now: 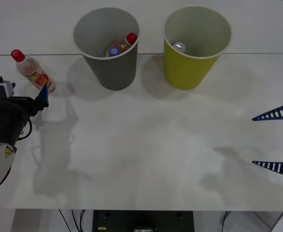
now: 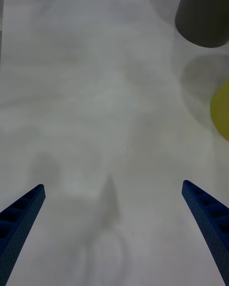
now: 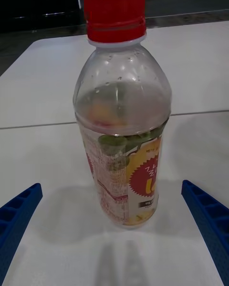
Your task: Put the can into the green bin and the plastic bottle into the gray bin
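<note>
above the left side of the white table (image 1: 146,159) hovers the left gripper (image 3: 114,229), its blue ribbed fingers (image 3: 19,214) spread wide apart with nothing between them but air. just ahead of it the plastic bottle (image 1: 33,71) stands upright on the tabletop, untouched, red cap (image 3: 114,12) on top. its yellow-orange label (image 3: 143,181) carries a red starburst with pale lettering i can't make out, and a strip of fine print too small to read. droplets cling inside its clear shoulder.

moving right, the gray bin (image 1: 108,46) stands at the far side of the table. inside it lie a red-capped bottle of amber liquid (image 1: 124,44) and a purple-capped bottle (image 1: 114,51). just beside it to the right, apart from it, is the green bin (image 1: 194,46), with the can (image 1: 179,47) resting inside, shiny top showing.

far right, the right gripper (image 1: 276,141) hovers over bare table, fingers wide open, holding nothing.
</note>
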You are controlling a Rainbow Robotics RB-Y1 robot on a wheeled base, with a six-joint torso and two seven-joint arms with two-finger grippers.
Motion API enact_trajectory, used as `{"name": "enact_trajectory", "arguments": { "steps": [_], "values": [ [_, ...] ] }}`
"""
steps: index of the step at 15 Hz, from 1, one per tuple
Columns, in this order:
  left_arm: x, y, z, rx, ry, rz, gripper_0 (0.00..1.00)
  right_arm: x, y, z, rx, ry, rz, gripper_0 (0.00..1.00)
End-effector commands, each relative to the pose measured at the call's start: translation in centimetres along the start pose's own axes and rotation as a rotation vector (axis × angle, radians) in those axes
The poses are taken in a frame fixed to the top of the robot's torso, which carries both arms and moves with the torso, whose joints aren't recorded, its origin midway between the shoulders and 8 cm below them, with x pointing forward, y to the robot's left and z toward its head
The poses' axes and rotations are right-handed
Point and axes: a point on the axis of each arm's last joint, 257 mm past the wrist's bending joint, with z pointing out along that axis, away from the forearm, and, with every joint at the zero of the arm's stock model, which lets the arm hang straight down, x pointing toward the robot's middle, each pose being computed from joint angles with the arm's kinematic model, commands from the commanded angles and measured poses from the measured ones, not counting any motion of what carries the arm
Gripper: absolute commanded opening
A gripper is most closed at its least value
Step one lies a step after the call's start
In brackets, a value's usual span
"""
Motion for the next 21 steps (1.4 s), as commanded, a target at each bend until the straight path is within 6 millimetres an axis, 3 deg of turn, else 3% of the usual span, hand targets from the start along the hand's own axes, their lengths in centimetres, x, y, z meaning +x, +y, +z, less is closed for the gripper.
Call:
{"name": "enact_trajectory", "arguments": {
  "steps": [1, 8, 13, 14, 15, 17, 21],
  "values": [
    [-0.1, 0.3, 1.9, -0.010, 0.007, 0.007, 1.00, 0.0, 0.0, 0.0, 0.000, 0.000, 0.000, 1.00],
    [-1.4, 0.0, 5.4, -0.017, 0.008, 0.025, 1.00, 0.0, 0.0, 0.0, 0.000, 0.000, 0.000, 1.00],
    [-1.5, 0.0, 5.6, -0.017, 0.007, 0.023, 1.00, 0.0, 0.0, 0.0, 0.000, 0.000, 0.000, 1.00],
    [-1.5, 0.0, 5.6, -0.017, 0.007, 0.023, 0.95, 0.0, 0.0, 0.0, 0.000, 0.000, 0.000, 1.00],
    [-1.5, 0.0, 5.6, -0.017, 0.007, 0.023, 0.08, 0.0, 0.0, 0.0, 0.000, 0.000, 0.000, 1.00],
    [-1.5, 0.0, 5.6, -0.017, 0.007, 0.024, 0.00, 0.0, 0.0, 0.0, 0.000, 0.000, 0.000, 1.00],
    [-1.5, -0.1, 5.6, -0.016, 0.007, 0.028, 0.00, 0.0, 0.0, 0.0, 0.000, 0.000, 0.000, 1.00]
  ]
}}
